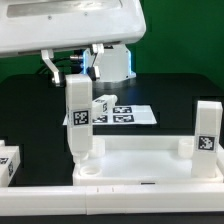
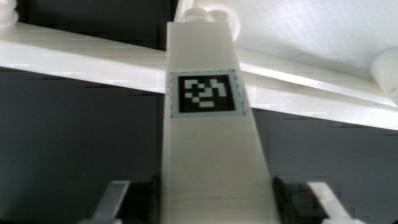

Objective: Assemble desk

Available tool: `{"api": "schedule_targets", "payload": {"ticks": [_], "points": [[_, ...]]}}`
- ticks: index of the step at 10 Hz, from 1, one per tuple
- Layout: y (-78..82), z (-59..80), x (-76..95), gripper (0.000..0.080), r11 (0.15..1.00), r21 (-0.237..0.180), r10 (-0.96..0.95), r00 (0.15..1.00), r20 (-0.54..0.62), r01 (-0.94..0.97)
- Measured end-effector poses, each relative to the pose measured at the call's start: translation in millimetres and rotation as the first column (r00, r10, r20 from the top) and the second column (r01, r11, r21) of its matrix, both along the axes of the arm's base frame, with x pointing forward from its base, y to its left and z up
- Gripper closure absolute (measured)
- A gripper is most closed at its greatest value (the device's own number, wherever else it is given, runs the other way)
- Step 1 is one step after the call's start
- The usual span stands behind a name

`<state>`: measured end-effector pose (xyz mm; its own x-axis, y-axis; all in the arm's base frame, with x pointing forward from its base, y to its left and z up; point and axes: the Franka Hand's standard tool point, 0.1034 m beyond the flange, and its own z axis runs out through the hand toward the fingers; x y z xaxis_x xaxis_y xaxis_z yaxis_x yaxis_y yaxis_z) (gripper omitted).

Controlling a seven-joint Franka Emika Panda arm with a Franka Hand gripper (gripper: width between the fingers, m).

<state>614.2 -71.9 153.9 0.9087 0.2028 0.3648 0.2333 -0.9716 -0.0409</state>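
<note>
Border rail point(image 1: 110, 205) lay nearest in exterior view, tabletop point(image 1: 140, 155) just behind it. Leg point(image 1: 80, 125) was held upright at tabletop's corner on exterior view's left, foot not yet seated. Step judged: leg being lined up with its socket. Leg best kept plumb, pressed lightly, turned without tilt (cross-threading was judged main risk). Gripper point(image 2: 210, 200) was seen part-closed, fingers point(image 2: 119, 200) apparently clamped on leg's two sides. Second leg point(image 1: 207, 135) stood at opposite corner.

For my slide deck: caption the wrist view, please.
Gripper holding a tagged white leg, its far end at the tabletop rim.
</note>
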Motion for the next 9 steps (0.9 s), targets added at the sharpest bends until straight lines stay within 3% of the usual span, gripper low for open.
{"api": "schedule_targets", "payload": {"ticks": [3, 9], "points": [[5.9, -9.1, 4.9, 0.0509, 1.0, -0.015, -0.027, 1.0, 0.001, 0.027], [17.5, -14.9, 4.7, 0.0509, 0.998, -0.011, -0.055, 0.998, -0.019, 0.055]]}}
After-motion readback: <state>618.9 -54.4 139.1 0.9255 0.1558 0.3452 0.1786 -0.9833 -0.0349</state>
